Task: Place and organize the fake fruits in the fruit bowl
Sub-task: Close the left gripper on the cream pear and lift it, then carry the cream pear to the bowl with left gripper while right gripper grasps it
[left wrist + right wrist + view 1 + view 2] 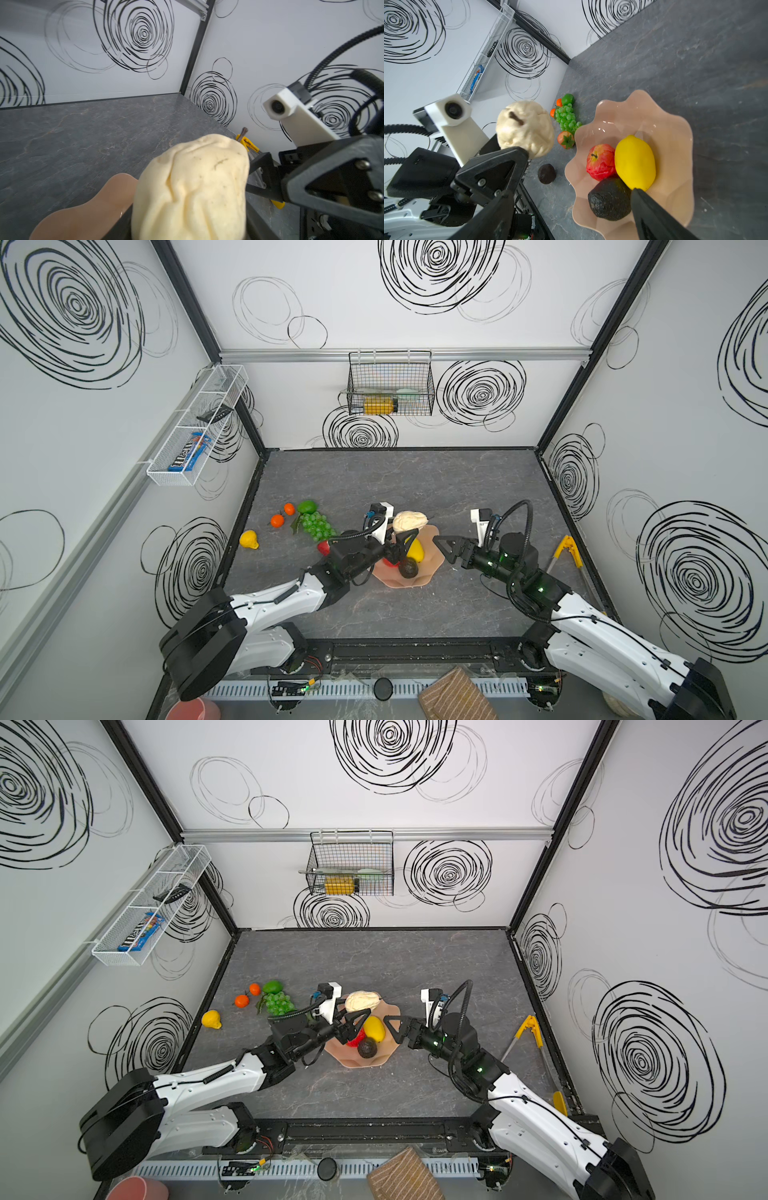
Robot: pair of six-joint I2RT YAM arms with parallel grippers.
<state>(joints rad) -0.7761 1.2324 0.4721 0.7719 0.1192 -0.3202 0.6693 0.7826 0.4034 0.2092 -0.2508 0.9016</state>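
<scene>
Now L fingers (pixel 409 532) clamp beige fruit (pixel 409 521) over 12 o'clock rim of fruit bowl (pixel 429 572); R fingers (pixel 444 540) wide apart, empty, at 3 o'clock; lemon (pixel 415 551), apple (pixel 600 162) inside; grapes (pixel 316 526) on worktop (pixel 415 481), 10 o'clock.

"m&m's" on blue candy packet (pixel 189 452)
</scene>
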